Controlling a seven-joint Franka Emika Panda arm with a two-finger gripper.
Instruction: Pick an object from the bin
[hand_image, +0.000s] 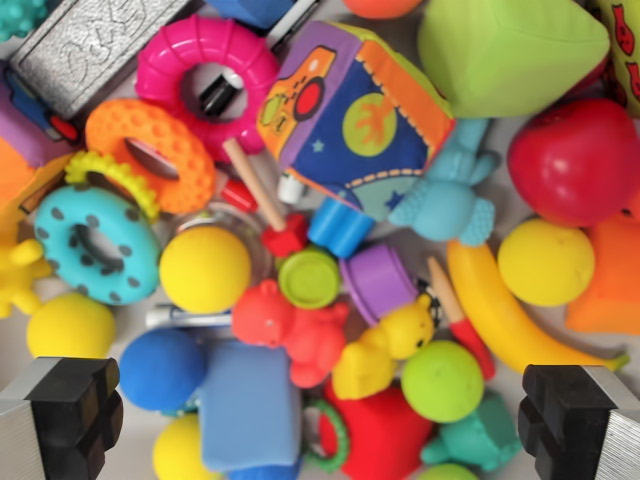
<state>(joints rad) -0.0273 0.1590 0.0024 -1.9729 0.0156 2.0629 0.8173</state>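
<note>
So, quick rundown:
gripper (320, 415): fingers spread wide, nothing held, hovering over the pile
banana (500, 315): right of centre, long axis diagonal, tip toward lower right
red bear (295, 330): centre, just below
bin (520, 205): floor nearly buried in toys

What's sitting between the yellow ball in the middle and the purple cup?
In the wrist view, a green cup lies between the yellow ball and the purple cup.

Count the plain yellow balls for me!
3, maybe 4: yellow ball mid-pile, one right by the banana, one far left; a yellow bit at the bottom may be another.
</note>
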